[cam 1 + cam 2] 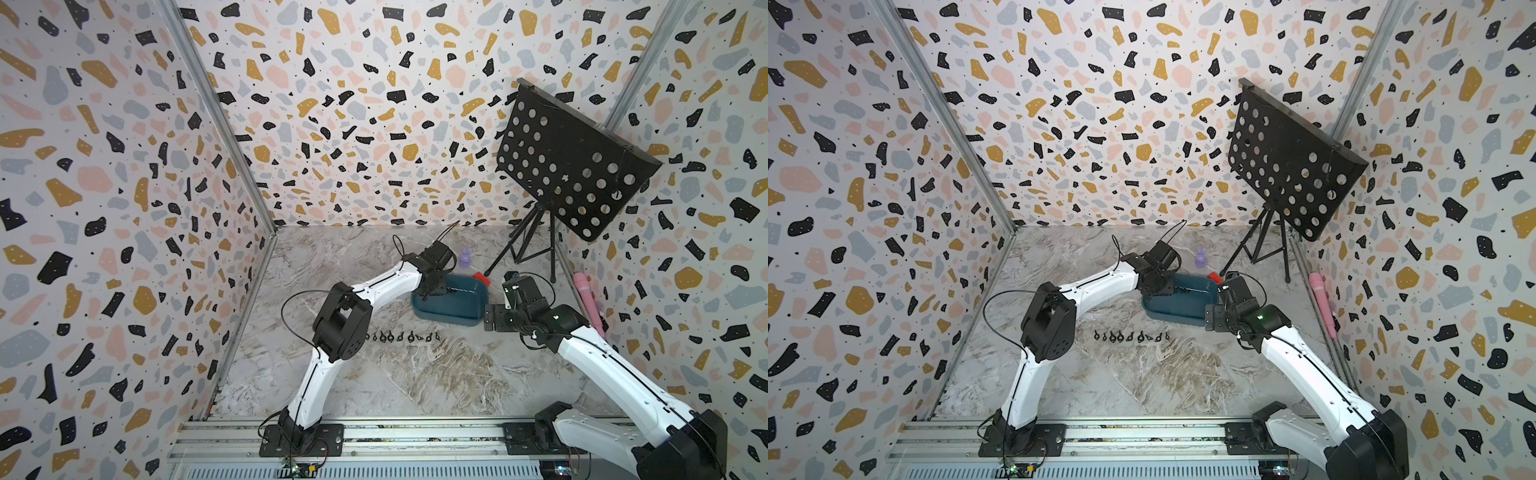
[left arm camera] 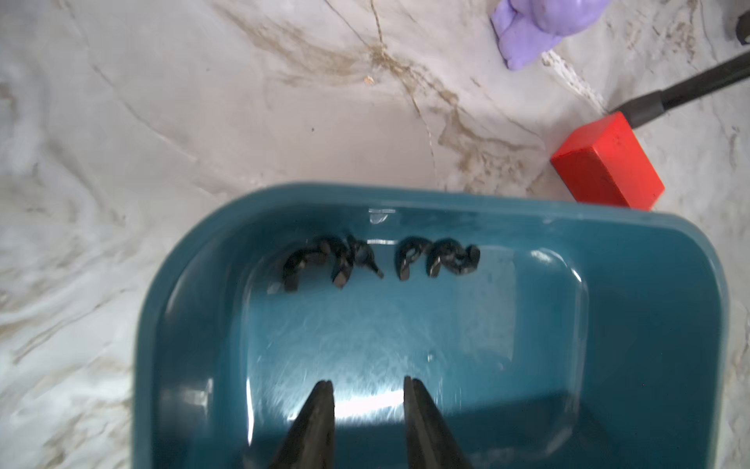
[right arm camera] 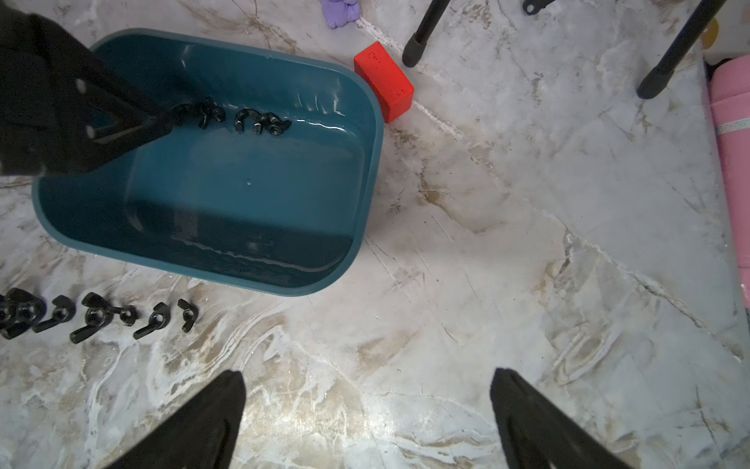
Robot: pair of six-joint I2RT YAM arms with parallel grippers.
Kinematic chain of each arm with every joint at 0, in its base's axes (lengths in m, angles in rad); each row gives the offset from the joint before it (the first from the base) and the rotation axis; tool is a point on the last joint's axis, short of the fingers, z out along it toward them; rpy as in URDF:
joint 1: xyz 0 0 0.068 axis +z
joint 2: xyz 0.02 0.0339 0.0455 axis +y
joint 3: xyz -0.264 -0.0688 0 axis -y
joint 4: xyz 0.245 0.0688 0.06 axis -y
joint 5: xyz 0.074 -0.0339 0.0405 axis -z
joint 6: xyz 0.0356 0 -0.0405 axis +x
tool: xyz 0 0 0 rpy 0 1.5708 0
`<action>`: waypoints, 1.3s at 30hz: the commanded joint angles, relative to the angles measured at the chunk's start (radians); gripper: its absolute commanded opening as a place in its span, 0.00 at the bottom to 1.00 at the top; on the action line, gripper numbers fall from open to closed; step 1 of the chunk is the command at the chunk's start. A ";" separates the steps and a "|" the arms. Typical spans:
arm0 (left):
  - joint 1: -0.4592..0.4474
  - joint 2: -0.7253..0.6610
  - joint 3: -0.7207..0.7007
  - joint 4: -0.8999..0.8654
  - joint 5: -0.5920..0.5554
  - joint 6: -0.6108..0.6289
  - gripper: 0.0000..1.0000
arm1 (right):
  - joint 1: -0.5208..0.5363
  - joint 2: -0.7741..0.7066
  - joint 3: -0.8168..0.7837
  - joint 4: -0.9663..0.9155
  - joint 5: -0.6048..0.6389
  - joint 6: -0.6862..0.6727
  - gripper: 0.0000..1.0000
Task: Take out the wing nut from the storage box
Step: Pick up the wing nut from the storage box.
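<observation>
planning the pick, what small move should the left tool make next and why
Probably ease the left tool forward: its jaws stand apart with nothing between them, and the wing nuts lie ahead by the storage box wall.

Robot lab enclosure: terrazzo-print walls [image 1: 104, 187], marble-look tabletop [image 1: 415, 374], two arms [image 1: 386, 286] on aluminium rail [image 1: 415, 434].

Beyond the left fingers [image 2: 318, 414], the wing nuts [image 2: 450, 260] in the storage box [image 2: 195, 260] lie in two small dark groups. Behind the fingers, the box's near wall runs off the picture's edge. In both top views those fingers are a dark smudge, their gap untellable.
</observation>
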 commanded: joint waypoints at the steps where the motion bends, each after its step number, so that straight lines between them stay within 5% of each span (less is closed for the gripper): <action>1: -0.007 0.050 0.078 -0.021 -0.024 -0.015 0.33 | -0.004 -0.029 -0.007 -0.019 0.019 0.013 1.00; 39: -0.012 0.248 0.250 -0.041 -0.056 -0.015 0.23 | -0.005 -0.023 -0.020 -0.019 0.033 0.008 1.00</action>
